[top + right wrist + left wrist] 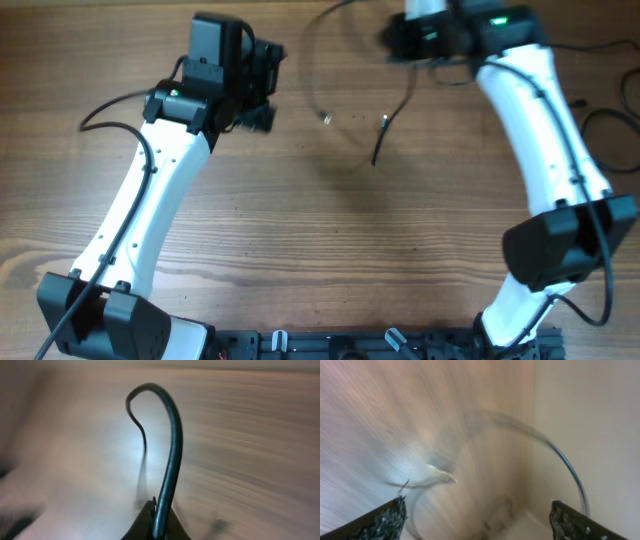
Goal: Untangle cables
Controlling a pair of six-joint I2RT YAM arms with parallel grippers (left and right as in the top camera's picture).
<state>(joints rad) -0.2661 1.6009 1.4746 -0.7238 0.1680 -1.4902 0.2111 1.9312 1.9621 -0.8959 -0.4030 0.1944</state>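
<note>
A thin black cable runs from my right gripper at the table's far middle and hangs down to a loose end. A fainter, blurred loop of cable with a pale plug tip lies left of it. In the right wrist view my fingers are shut on the black cable, which arches up and curls over. My left gripper is open and empty to the left of the loop. In the left wrist view its fingertips frame a blurred cable arc and pale tip.
Loose black cables lie at the table's right edge. A left arm wire loops at the left. A black rail runs along the front edge. The table is brown wood.
</note>
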